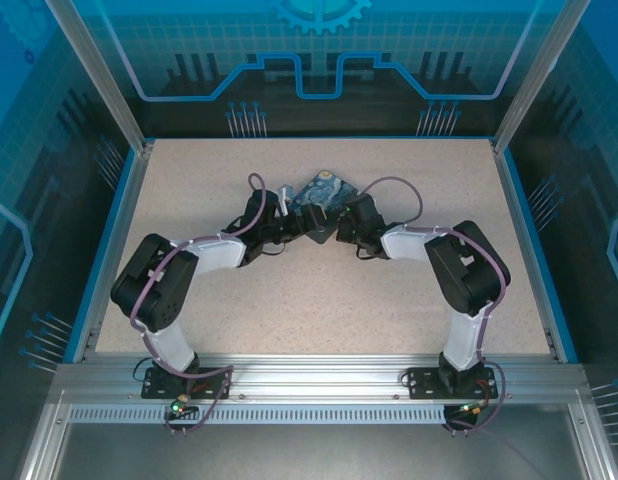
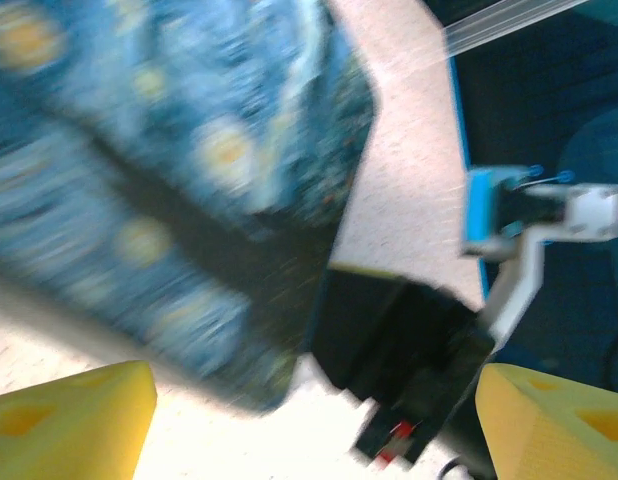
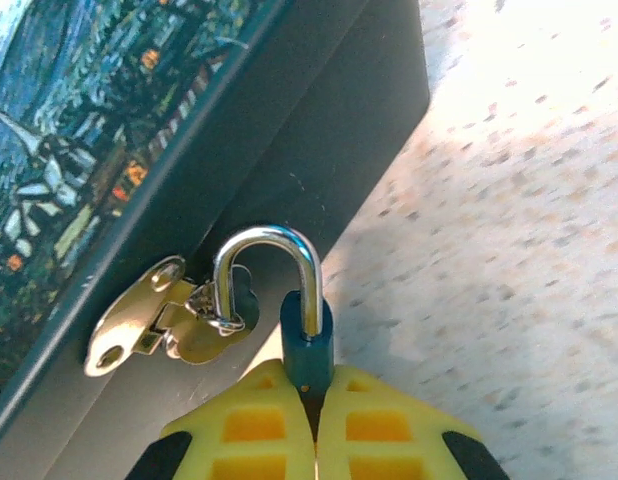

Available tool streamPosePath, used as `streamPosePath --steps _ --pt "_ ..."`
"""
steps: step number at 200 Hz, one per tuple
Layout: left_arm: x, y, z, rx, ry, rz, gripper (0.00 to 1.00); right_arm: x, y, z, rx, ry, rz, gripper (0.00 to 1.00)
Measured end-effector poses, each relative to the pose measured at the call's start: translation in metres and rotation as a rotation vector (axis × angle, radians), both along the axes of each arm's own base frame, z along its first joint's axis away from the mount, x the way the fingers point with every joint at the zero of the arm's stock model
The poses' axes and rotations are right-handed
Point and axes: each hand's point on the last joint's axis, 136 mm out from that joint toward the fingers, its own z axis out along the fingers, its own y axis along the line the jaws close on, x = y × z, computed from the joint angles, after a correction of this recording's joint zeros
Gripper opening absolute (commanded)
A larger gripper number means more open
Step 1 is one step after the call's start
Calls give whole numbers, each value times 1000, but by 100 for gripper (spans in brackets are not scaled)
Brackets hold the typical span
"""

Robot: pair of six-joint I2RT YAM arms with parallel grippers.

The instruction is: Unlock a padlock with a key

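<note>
The right gripper (image 3: 311, 388) clamped the padlock (image 3: 307, 342), shackle (image 3: 264, 240) pointing straight ahead through the hasp (image 3: 139, 335) of the box (image 3: 289, 150); the left gripper (image 2: 314, 410) gaped empty.

- The padlock (image 3: 307, 345) has a shackle of polished metal, bright like a mirror. Its body is dark blue-green, smooth and a little glossy.
- The hasp (image 3: 139, 335) on the box (image 3: 329, 120) is shiny gold-coloured metal.
- The side of the box is dark, smooth and matt; the lid carries a printed picture.
- The table (image 3: 509, 250) is pale, speckled and matt, with a fine grain.
- The right gripper (image 3: 311, 400) has fingers (image 3: 254, 430) of matt yellow plastic.
</note>
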Motion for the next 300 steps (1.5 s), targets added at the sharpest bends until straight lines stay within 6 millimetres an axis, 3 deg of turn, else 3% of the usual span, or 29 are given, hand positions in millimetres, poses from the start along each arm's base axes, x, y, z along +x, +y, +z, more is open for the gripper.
streamPosePath --steps 23,32,66,92,122,154,188,232,247,300 --pt "-19 12 -47 65 142 10 85 2 -12 -3 -38 6 4 1" --pt "-24 15 -55 74 166 11 85 2 -13 -3 -46 7 12 1" --pt "-28 18 -37 70 158 14 85 -1 -9 -4 -60 4 43 1" --pt "-29 18 -6 56 110 9 84 -3 -9 -7 -67 0 52 1" --pt "-13 10 37 22 26 5 84 -5 -10 -8 -67 -3 57 1" --pt "8 -1 66 -6 -32 -2 84 -13 -10 -9 -55 -6 64 1" --pt "26 -23 63 -4 -30 -25 84 -28 -3 -10 -49 -1 89 1" --pt "41 -54 38 25 -4 -74 84 -33 -1 -11 -32 -8 100 1" --pt "43 -57 26 38 14 -78 84 -33 -2 -11 -23 -11 102 1" --pt "50 -56 26 50 -6 -67 84 -36 -5 -11 47 -10 128 3"
